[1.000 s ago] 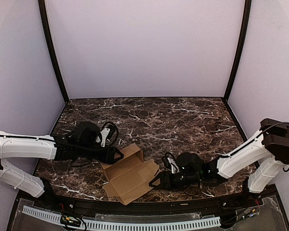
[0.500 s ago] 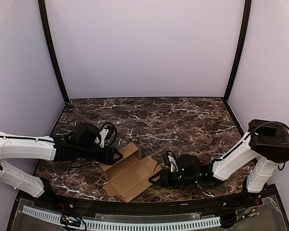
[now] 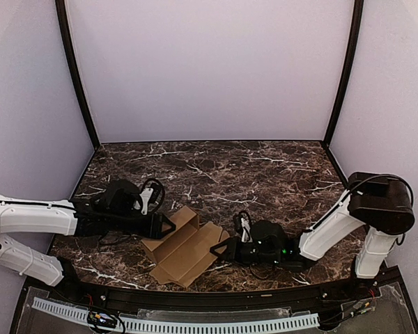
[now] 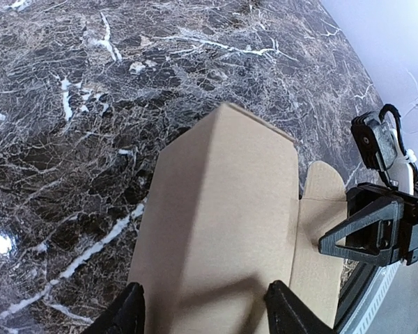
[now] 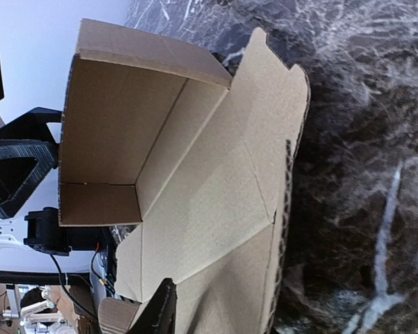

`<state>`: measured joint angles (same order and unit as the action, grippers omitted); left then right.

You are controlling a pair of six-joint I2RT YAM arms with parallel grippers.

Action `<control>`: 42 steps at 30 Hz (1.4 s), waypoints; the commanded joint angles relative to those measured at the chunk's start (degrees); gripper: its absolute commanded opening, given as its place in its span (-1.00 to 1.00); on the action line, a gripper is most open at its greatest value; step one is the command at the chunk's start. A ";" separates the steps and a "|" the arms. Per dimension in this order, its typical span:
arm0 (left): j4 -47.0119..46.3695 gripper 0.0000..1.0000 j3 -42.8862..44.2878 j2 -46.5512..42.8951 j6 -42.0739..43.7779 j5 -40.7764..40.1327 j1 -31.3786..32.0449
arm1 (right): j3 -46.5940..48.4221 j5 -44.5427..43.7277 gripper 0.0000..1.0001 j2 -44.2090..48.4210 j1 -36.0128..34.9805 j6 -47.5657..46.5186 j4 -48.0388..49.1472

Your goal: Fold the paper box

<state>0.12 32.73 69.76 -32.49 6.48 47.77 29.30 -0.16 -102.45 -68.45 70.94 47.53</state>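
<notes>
The paper box is plain brown cardboard, half folded, lying near the table's front edge. My left gripper is open at the box's left end. In the left wrist view its fingers stand on either side of a brown panel. My right gripper is at the box's right flap. In the right wrist view one finger rests against the flap; the other is hidden by cardboard. Two walls stand up beyond it.
The dark marble table is walled by pale panels at the back and sides. A black rail and a white slotted strip run along the near edge. The right gripper shows in the left wrist view.
My right gripper has pushed left into the box's right flap, lifting it. The box has slid a little left and stayed half folded. My left gripper has barely moved.
</notes>
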 commanded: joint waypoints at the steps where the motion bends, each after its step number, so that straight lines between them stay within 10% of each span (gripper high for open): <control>1: 2.86 0.18 -1.28 -2.67 -0.99 -0.02 -0.31 | 2.18 -1.69 -0.57 -1.16 0.80 -0.47 4.79; 13: 9.66 0.20 0.03 -14.09 -0.78 -8.10 -0.30 | 3.82 -0.64 -0.97 7.77 3.33 -9.43 -7.26; 26: 17.94 0.23 5.89 -27.62 5.27 -14.15 -0.31 | 28.29 -2.24 -1.00 21.16 7.88 -45.96 -53.50; 42: 16.30 0.24 6.63 -28.93 7.06 -14.51 -0.35 | 69.62 -18.83 -1.00 11.28 8.23 -83.22 -109.31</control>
<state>16.43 38.13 39.97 -26.65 -7.97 47.77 94.56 -8.12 -88.29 -59.31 -2.70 -45.12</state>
